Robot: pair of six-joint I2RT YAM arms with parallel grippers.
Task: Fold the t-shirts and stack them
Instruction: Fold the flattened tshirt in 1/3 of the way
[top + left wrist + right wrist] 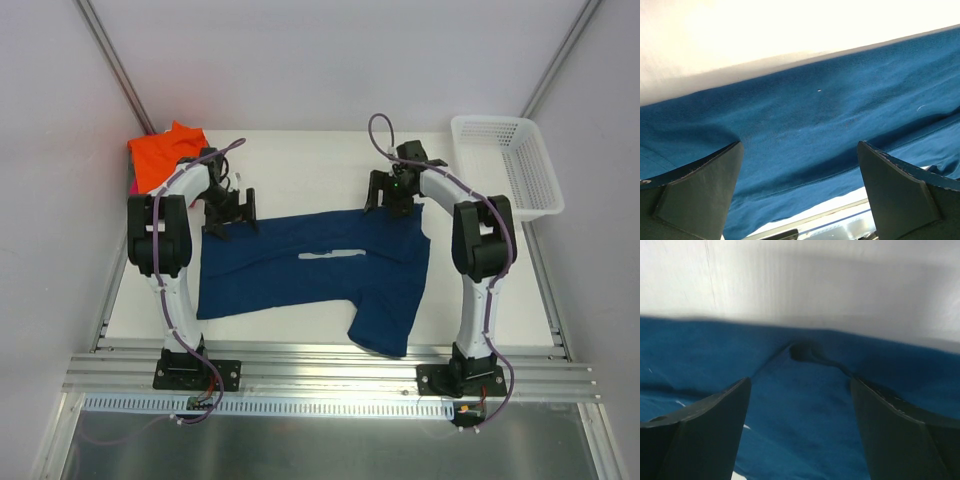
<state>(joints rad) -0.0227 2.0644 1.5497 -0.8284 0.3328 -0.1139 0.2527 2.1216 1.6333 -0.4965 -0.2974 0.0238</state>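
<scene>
- Navy tee [300, 275]: lies at the centre of the table [300, 165], spread out and loosely folded, with one flap running toward 5 o'clock. A pale slit shows mid-cloth; I cannot tell what it is.
- Orange tee [165, 152]: folded, at 10 o'clock in the far corner. A pink sliver [133, 185] shows at its near left edge.
- Left claw [228, 212]: at the navy tee's 10 o'clock corner. In the wrist view [800, 145] the jaws are wide apart and clamp nothing. The tee's far edge [815, 115] runs across just ahead of them.
- Right claw [390, 195]: at the tee's 1 o'clock edge. In the wrist view [800, 381] the jaws are wide apart with nothing held. Blue cloth [800, 425] with a small pucker lies between them.
- Basket [490, 120]: white lattice, at 2 o'clock, apart from the tee.
</scene>
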